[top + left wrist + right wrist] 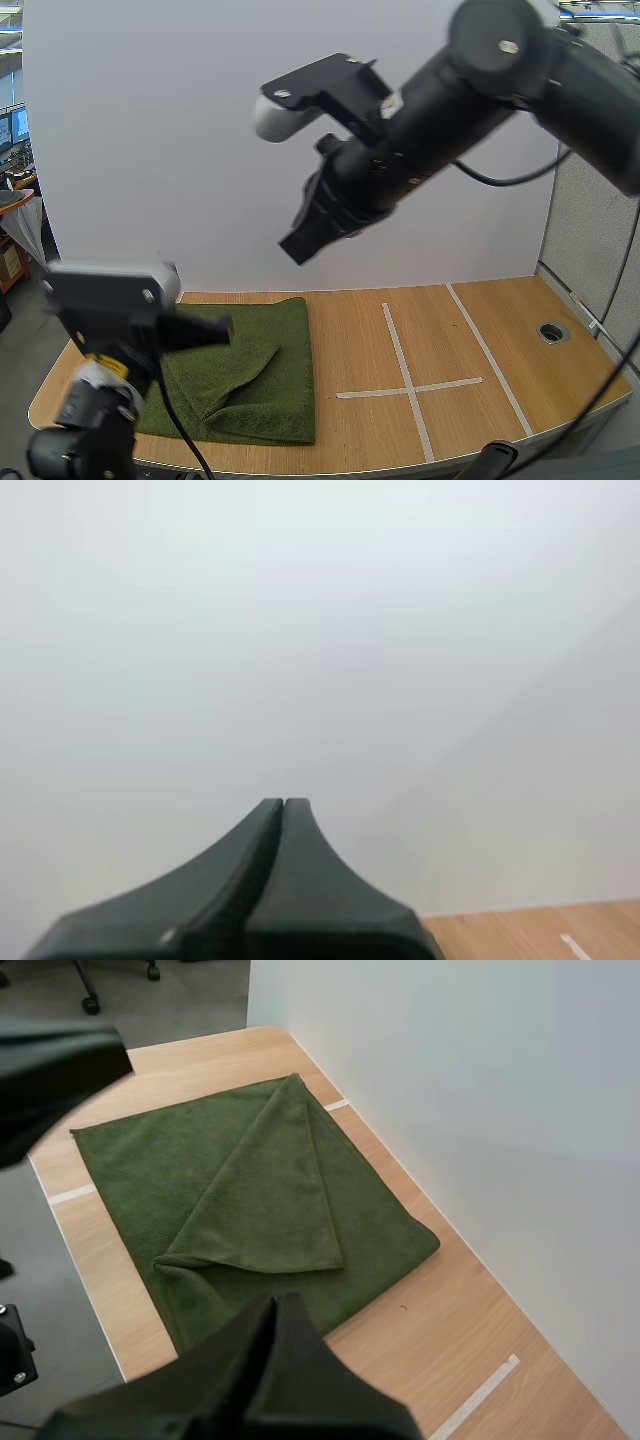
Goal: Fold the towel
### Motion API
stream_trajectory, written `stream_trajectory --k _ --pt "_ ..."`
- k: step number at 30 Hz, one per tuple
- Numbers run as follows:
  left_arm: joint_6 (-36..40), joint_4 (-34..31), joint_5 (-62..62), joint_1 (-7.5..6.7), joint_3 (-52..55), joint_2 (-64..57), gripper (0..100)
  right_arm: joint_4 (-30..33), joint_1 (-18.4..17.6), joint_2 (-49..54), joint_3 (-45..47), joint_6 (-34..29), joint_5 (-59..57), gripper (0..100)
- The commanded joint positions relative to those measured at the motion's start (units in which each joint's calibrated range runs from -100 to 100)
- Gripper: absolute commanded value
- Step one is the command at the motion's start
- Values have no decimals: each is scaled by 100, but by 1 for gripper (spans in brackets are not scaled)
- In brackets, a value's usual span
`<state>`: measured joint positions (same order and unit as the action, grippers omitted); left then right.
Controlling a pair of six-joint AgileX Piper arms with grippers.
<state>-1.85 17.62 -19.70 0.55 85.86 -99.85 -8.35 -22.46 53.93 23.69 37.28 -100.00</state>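
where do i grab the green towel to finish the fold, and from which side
Probably the loose corner of the folded-over flap, pinched from straight above: the green towel lies flat on the table, and that corner sits free on top of it.

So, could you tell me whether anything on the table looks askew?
Yes: on the green towel the top layer lies as a slanted triangular flap, its edges not matching the layer beneath, so the fold looks crooked.

White wall (150, 150), wooden table (500, 340), tape lines (405, 385), perhaps grey partition (585, 240)
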Motion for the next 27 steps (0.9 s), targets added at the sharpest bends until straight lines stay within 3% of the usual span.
stream_trajectory --k 1,9,12,20,27 --pt "-244 -479 -1073 2 -1561 -15 0 227 24 857 280 -189 0 0" --pt "-244 -532 -4565 2 -2777 -15 0 227 24 1942 280 -381 0 0" --pt "-244 -596 -5202 2 -2894 -15 0 258 24 2268 280 -455 0 0" --pt "-274 -620 -5812 2 -2920 916 0 284 24 2919 280 -559 0 0" --pt "-731 -665 -5431 2 -2920 3043 0 350 24 3004 280 -637 0 0"
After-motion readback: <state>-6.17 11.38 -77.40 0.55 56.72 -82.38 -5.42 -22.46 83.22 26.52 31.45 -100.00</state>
